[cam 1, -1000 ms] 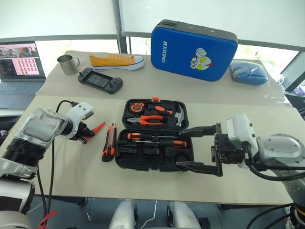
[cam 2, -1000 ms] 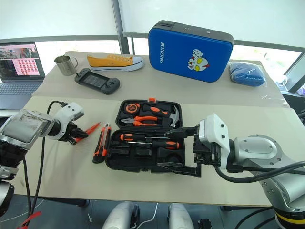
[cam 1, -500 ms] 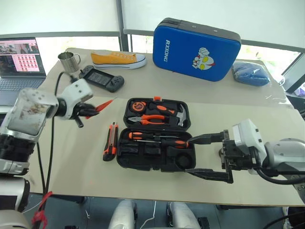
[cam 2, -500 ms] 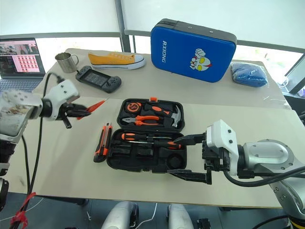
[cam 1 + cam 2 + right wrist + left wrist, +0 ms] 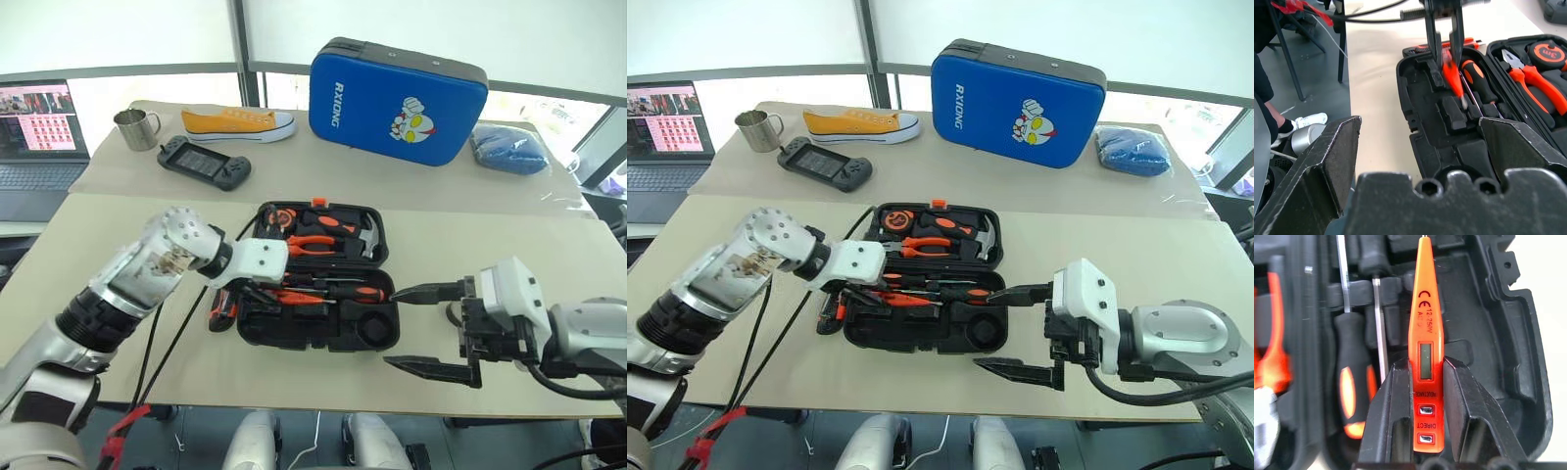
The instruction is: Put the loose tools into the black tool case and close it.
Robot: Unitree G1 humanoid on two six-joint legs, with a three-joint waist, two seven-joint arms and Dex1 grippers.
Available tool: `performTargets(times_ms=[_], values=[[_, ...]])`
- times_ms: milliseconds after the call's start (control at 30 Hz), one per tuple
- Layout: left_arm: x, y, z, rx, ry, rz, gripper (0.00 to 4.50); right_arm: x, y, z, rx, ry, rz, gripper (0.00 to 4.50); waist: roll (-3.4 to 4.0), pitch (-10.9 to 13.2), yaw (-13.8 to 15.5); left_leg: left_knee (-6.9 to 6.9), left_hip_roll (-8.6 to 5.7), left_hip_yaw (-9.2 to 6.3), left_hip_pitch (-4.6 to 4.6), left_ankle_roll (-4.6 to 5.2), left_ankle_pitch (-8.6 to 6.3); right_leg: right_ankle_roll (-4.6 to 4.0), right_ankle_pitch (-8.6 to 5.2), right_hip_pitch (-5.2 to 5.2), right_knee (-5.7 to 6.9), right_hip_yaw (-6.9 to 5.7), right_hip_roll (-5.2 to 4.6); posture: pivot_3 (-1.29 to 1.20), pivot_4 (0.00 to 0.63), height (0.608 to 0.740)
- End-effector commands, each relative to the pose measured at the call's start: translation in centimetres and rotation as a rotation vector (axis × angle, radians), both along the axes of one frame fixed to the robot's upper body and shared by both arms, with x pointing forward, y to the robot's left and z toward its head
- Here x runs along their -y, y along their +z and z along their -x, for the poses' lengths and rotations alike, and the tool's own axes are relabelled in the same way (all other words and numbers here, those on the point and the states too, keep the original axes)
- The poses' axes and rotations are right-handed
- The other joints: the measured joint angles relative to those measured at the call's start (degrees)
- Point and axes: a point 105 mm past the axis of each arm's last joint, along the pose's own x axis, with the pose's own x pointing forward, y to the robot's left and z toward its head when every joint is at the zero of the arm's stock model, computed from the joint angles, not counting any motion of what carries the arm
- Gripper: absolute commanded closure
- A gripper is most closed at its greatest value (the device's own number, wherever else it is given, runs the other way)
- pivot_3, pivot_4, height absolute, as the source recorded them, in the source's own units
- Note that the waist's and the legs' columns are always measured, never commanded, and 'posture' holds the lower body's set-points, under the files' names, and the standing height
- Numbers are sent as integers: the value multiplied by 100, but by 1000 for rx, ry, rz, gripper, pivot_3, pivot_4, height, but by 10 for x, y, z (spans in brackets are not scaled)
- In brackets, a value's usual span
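Observation:
The black tool case [image 5: 323,331] lies open at the table's middle. In its near half lie two screwdrivers [image 5: 343,291] with orange-and-black handles. My left gripper [image 5: 1426,377] hangs over that half's left part, pointing down, shut on the slim orange pen-like tool [image 5: 1426,333], whose tip points into the tray. One screwdriver handle [image 5: 1354,382] lies just beside it. The black-and-orange utility knife [image 5: 220,308] lies on the table left of the case, partly hidden by my left arm. My right gripper [image 5: 394,328] stands wide open at the case's right near corner, holding nothing.
The case's lid half holds pliers [image 5: 312,245], a hammer [image 5: 367,238] and a tape measure [image 5: 282,217]. At the back stand a blue cartoon case [image 5: 397,88], a yellow shoe [image 5: 238,122], a game controller [image 5: 206,164], a metal mug [image 5: 136,128], a laptop [image 5: 39,137] and a blue cloth [image 5: 511,149].
My left arm has swung right with the orange tool, from above the table left of the case to over its near half, rolling the wrist and tipping downward. The right gripper has stayed open and nearly still.

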Motion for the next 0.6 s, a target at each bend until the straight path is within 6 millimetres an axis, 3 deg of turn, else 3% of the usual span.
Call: performTargets(times_ms=[33, 300, 600], values=[[-1, -5, -6, -16, 61, -51, 4091, -2, 7, 5, 35, -2, -7, 0, -1, -1, 4, 1, 1, 0, 0, 0, 0, 0, 0, 1, 0, 0, 0, 0, 150, 739], [-7, -17, -12, -27, 138, -133, 4091, -4, 6, 4, 36, -22, -34, 0, 3, -4, -6, 3, 1, -8, 6, 1, 0, 2, 1, 6, 2, 1, 1, 0, 150, 739], [-15, -24, 0, -116, 172, -192, 4091, -7, 6, -1, 47, -30, -49, 0, 5, -10, -93, 1, 5, -10, 11, 2, -1, 0, 0, 7, 5, 5, 6, 0, 150, 739]])
